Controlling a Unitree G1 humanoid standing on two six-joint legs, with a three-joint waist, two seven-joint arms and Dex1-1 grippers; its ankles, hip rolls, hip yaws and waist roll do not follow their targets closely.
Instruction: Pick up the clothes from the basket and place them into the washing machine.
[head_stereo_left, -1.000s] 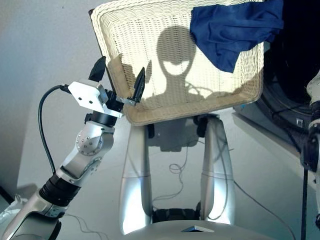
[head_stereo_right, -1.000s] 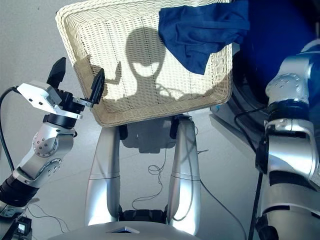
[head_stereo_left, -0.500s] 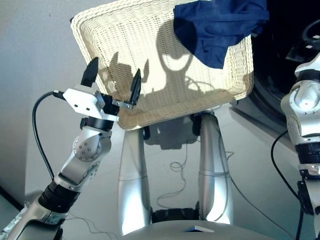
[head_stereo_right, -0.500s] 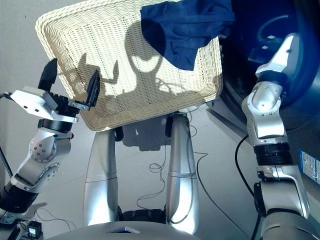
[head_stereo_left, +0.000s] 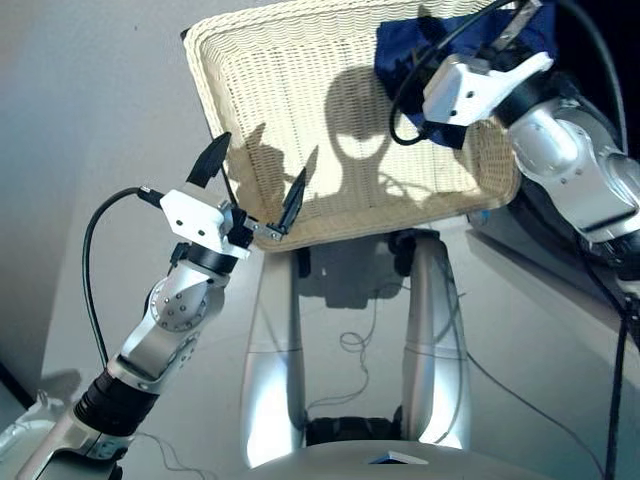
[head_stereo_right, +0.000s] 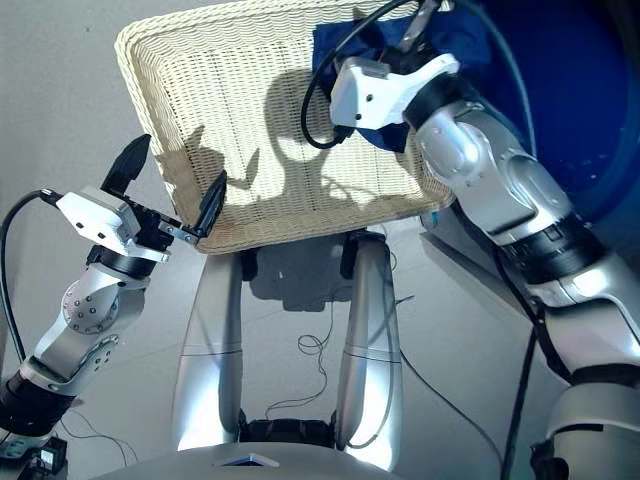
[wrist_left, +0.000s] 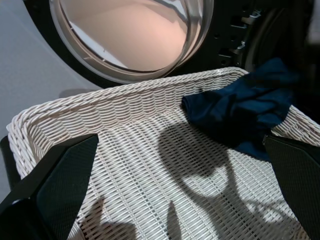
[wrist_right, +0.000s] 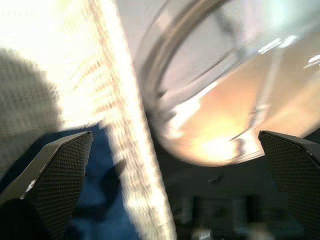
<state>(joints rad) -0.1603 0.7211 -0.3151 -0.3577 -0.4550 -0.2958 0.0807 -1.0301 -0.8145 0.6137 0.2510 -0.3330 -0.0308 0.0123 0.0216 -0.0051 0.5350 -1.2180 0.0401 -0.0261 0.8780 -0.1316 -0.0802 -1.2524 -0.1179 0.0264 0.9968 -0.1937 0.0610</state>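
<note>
Navy garment alone in the cream woven wicker basket (head_stereo_left: 300, 90)

Upper right, the spread-fingered right gripper (head_stereo_right: 415, 25) hovered over the navy blue garment (wrist_left: 240, 107); the left gripper (head_stereo_left: 258, 178), released, waited lower left.

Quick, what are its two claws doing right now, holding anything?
Left gripper: open, empty, at the basket's near rim.
Right gripper: open, empty, over the navy garment.

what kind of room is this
Probably a laundry corner at home or in a test lab. A wicker basket holding a navy garment sits in front of a front-loading washer, whose round glass door stands open, on a plain pale floor.
</note>
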